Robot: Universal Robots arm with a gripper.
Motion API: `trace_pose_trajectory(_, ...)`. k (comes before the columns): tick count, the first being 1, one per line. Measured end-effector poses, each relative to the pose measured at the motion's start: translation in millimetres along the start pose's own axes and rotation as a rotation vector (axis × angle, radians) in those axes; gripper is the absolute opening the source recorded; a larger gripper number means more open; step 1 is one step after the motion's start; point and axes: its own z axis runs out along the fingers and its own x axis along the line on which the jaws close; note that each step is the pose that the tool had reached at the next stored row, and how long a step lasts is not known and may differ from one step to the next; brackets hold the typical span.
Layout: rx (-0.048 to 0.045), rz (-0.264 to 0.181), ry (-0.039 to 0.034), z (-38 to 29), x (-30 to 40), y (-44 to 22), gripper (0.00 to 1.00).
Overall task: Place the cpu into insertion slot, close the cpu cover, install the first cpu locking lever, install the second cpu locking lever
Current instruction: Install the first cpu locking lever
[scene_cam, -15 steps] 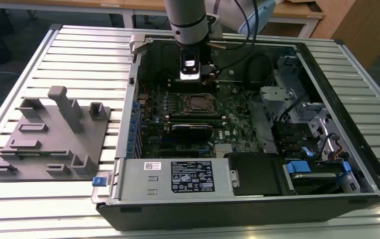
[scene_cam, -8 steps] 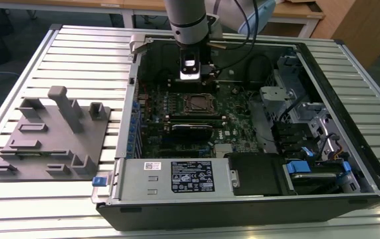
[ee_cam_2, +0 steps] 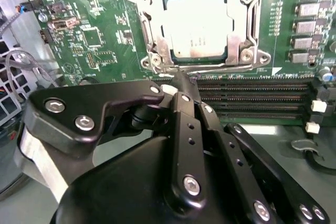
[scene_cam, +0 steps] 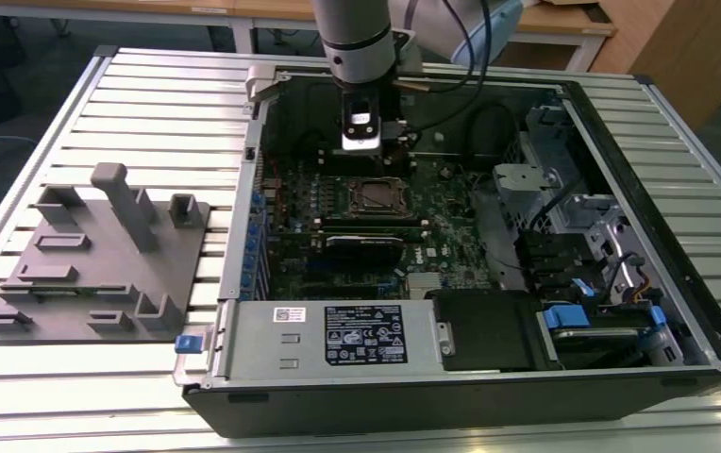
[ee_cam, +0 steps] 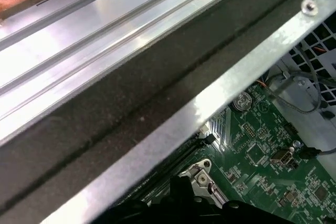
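In the centre of the second wrist view, gripper (ee_cam_2: pixel 181 80) pressed together, tip touching a thin lever at the cpu cover (ee_cam_2: pixel 241 22) edge; above, cpu (ee_cam_2: pixel 197 22) seated in the insertion slot (ee_cam_2: pixel 157 45), cover closed over it.

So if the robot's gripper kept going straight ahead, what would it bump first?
Probably the thin metal lever along the near edge of the chip socket. The gripper tip looks right at it, though depth is unclear.

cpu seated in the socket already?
Yes. In the second wrist view the cpu lies flat in the insertion slot, framed by the cpu cover.
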Motion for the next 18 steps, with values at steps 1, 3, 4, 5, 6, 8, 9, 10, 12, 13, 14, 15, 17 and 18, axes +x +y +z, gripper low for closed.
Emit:
trace_pose_trajectory(1, 0.0022, -0.003, -0.0014, -0.1, -0.2, -0.4, 0.10)
trace_pose_trajectory(3, 0.0033, -0.007, -0.0021, -0.2, -0.7, -1.4, 0.10)
trace_pose_trajectory(4, 0.0032, -0.008, -0.0023, -0.3, -0.7, -2.1, 0.10)
trace_pose_trajectory(5, 0.0029, -0.009, -0.0026, -0.5, -0.5, -3.0, 0.10)
trace_pose_trajectory(6, 0.0025, -0.010, -0.0029, -0.8, -0.3, -4.1, 0.10)
trace_pose_trajectory(8, 0.0016, -0.011, -0.0034, -1.4, 0.1, -6.6, 0.10)
trace_pose_trajectory(9, 0.0013, -0.012, -0.0036, -1.6, 0.4, -7.8, 0.10)
trace_pose_trajectory(10, 0.0010, -0.012, -0.0039, -1.9, 0.7, -8.9, 0.10)
trace_pose_trajectory(12, 0.0014, -0.013, -0.0046, -2.1, 0.8, -10.0, 0.10)
trace_pose_trajectory(13, 0.0016, -0.014, -0.0047, -2.1, 0.8, -10.0, 0.10)
trace_pose_trajectory(14, 0.0018, -0.014, -0.0048, -2.1, 0.8, -10.0, 0.10)
trace_pose_trajectory(15, 0.0019, -0.014, -0.0049, -2.2, 0.8, -10.0, 0.10)
trace_pose_trajectory(17, 0.0023, -0.014, -0.0043, -1.9, 0.9, -10.1, 0.10)
trace_pose_trajectory(18, 0.0034, -0.013, -0.0029, -1.6, 0.9, -10.2, 0.10)
